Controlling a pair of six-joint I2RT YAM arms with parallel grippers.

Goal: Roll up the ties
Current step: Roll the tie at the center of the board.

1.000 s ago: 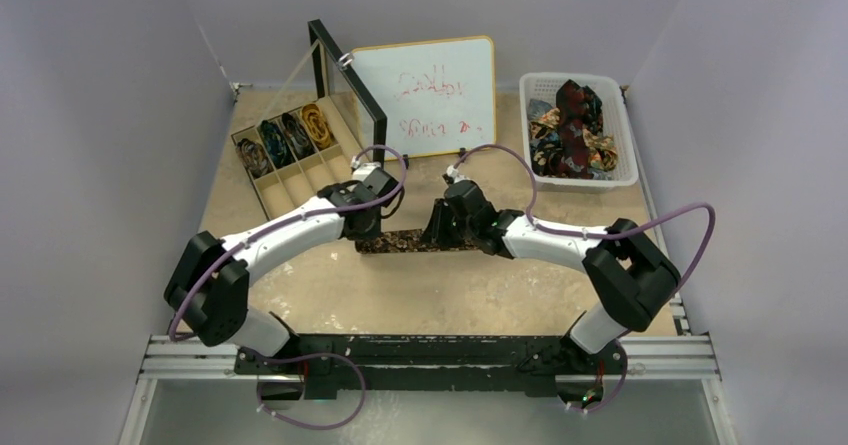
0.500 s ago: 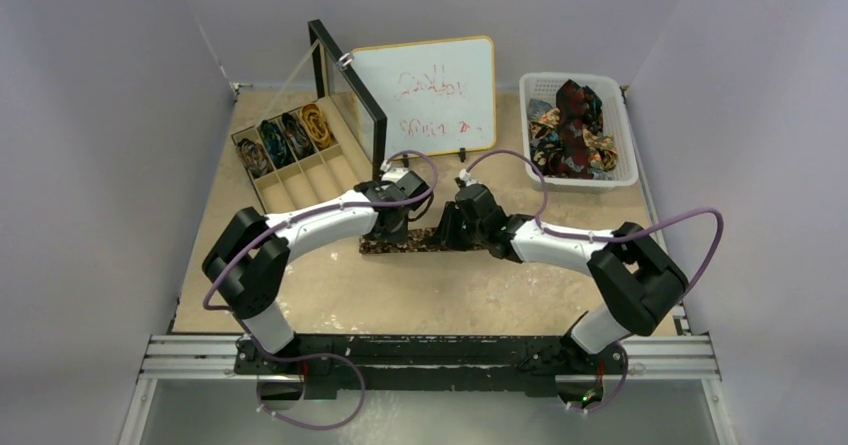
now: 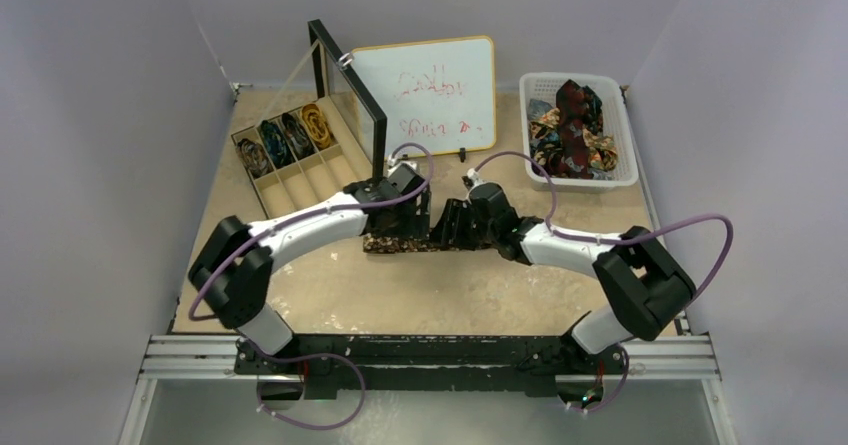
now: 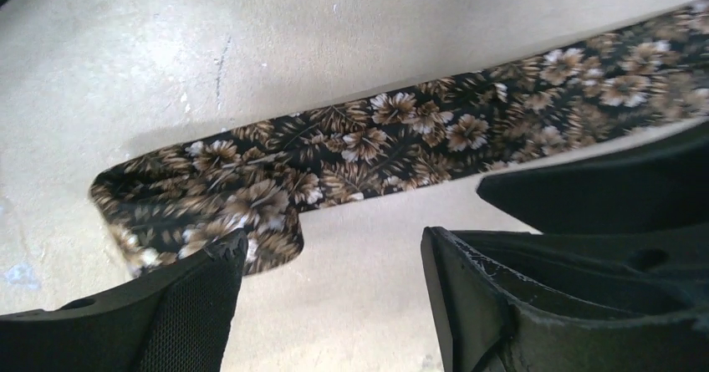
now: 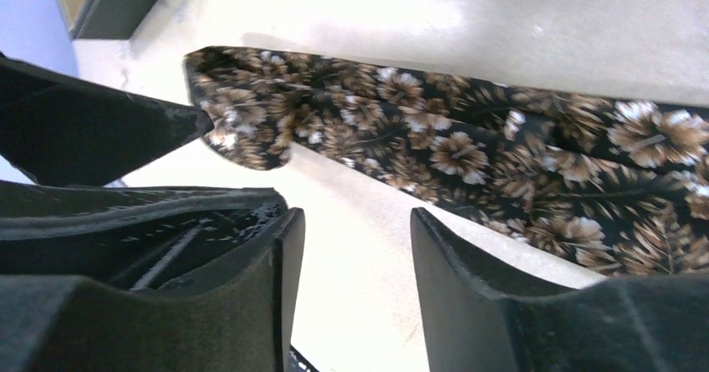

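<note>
One brown-gold leaf-patterned tie (image 3: 392,245) lies flat as a strip in the middle of the table, its left end folded over (image 4: 209,209). My left gripper (image 3: 404,227) hovers over that end, open (image 4: 330,242), with a corner of the folded end showing between its fingers. My right gripper (image 3: 447,228) stands just to its right, also open (image 5: 355,217), and the tie (image 5: 468,150) passes beyond its fingertips. Each wrist view shows the other gripper's black finger close by. Rolled ties (image 3: 285,137) sit in a divided box. Loose ties (image 3: 570,130) fill a basket.
A wooden divided box (image 3: 300,180) with its black lid (image 3: 350,90) raised stands at the back left. A whiteboard (image 3: 425,95) leans at the back centre. The white basket (image 3: 628,165) is at the back right.
Both grippers have opened and let go of the tie. The left arm has swung right along the strip, and the right gripper has shifted slightly right.
</note>
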